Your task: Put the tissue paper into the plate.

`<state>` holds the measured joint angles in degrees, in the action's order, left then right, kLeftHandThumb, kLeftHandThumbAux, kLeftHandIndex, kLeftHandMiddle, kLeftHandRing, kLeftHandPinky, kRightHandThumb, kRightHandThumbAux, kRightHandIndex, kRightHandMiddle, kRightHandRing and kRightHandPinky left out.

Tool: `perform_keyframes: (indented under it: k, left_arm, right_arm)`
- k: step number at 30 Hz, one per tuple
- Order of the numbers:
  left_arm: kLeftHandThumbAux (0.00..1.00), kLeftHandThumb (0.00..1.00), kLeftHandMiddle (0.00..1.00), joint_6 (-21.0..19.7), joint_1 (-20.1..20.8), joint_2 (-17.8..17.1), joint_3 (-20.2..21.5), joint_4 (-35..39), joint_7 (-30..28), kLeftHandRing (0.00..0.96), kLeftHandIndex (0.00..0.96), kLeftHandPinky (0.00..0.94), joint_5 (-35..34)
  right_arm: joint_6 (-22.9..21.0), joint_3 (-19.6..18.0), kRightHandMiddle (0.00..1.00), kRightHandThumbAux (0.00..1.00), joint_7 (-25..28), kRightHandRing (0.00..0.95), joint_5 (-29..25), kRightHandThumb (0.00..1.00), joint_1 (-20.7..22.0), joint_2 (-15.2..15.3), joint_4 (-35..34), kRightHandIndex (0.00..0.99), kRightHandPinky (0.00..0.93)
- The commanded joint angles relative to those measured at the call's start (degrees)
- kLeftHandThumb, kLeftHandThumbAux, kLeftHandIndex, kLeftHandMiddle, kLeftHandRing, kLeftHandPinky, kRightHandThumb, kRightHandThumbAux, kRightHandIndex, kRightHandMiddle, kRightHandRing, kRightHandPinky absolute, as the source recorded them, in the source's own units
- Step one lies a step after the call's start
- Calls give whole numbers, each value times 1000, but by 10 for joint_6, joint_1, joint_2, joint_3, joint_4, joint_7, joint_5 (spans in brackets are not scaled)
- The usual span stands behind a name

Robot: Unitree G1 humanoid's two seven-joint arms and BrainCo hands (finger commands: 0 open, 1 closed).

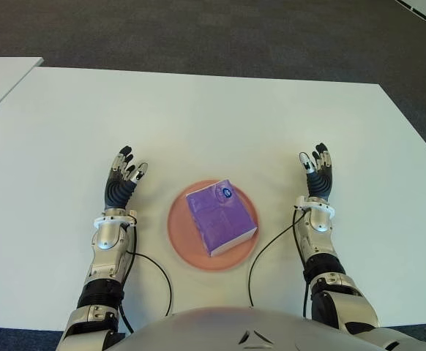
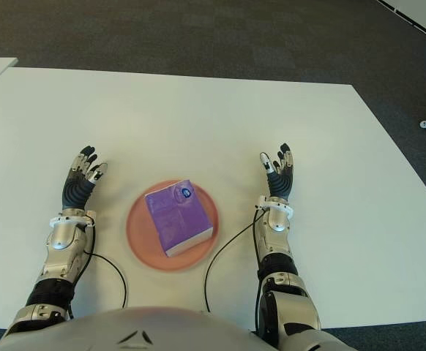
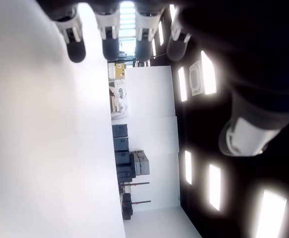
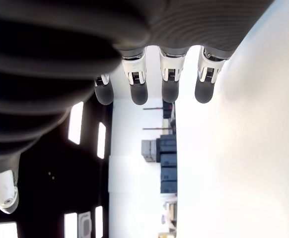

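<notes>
Two hands frame the scene and neither has hold of anything: the purple tissue pack (image 1: 221, 217) lies flat inside the orange plate (image 1: 182, 244) at the near middle of the white bench (image 1: 220, 117), squarely between them and apart from both. Over on the plate's left, the left hand (image 1: 123, 182) shows with its fingers (image 3: 76, 43) straight and loosely spread, palm empty. Across on the plate's right, the right hand (image 1: 316, 174) mirrors it, fingers (image 4: 138, 87) extended and relaxed, also gripping nothing, with the tissue pack sitting just inboard of it.
</notes>
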<state>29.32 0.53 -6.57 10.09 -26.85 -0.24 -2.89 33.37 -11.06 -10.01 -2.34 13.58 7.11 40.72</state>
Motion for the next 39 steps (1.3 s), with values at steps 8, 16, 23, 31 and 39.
perform_keyframes:
  k: [8,16,23,31,39]
  left_arm:
    - [562,0,0,-6,-9,-2,-1,-1,-6,0,0,0,0]
    - [564,0,0,-5,-9,-4,-2,-2,-7,0,0,0,1]
    - [563,0,0,-4,-8,-5,-5,-3,-7,0,0,0,3]
    - [567,0,0,-6,-7,-3,-7,-1,-8,0,0,0,1]
    - [570,0,0,-9,-5,0,-9,1,-5,0,0,0,2]
  right_arm:
    - [-62,29,0,533,21,0,23,21,-68,-8,-95,0,0]
    - [-70,55,0,553,21,0,43,44,-140,-30,-175,0,0]
    - [-67,67,0,551,36,0,51,55,-144,-29,-168,0,0]
    - [-52,81,0,563,54,0,55,39,-146,-32,-154,0,0]
    - [-21,85,0,561,63,0,55,30,-138,-33,-101,0,0]
